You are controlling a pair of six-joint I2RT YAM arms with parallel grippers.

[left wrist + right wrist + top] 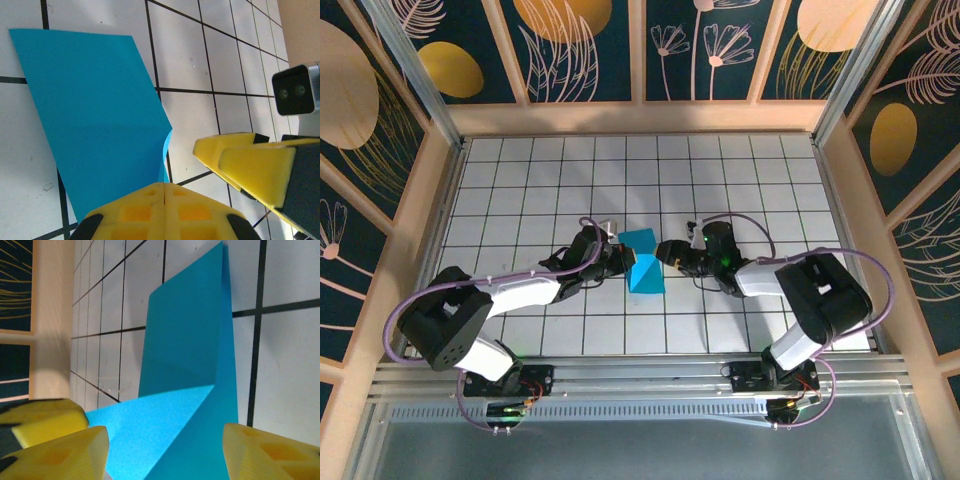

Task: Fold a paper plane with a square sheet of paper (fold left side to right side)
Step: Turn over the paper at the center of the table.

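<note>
Enclosure: a table (520,170) surfaced in white tiles with black grid lines, bounded by pale wooden framing. Above the framing, dark teal wall panels (585,70) carry gold ovals and line-drawn flowers. An aluminium rail (640,372) runs along the near edge, where both arm bases are mounted.

Item under task: the sheet of paper (642,262), turquoise-blue and partly folded, lies near the middle of the tiled surface. In the left wrist view (95,115) most of it lies flat across the tile lines. In the right wrist view (185,355) a flap is raised off the surface along a sharp crease.

Left gripper (619,258): at the paper's left edge. The wrist view (164,189) shows its yellow fingers pressed together with no gap, and the lifted paper edge runs into their seam, so it appears pinched there.

Right gripper (664,252): at the paper's right edge. Its yellow fingers (270,452) stand apart, with the raised flap between them (165,452). Contact with the paper cannot be determined.
</note>
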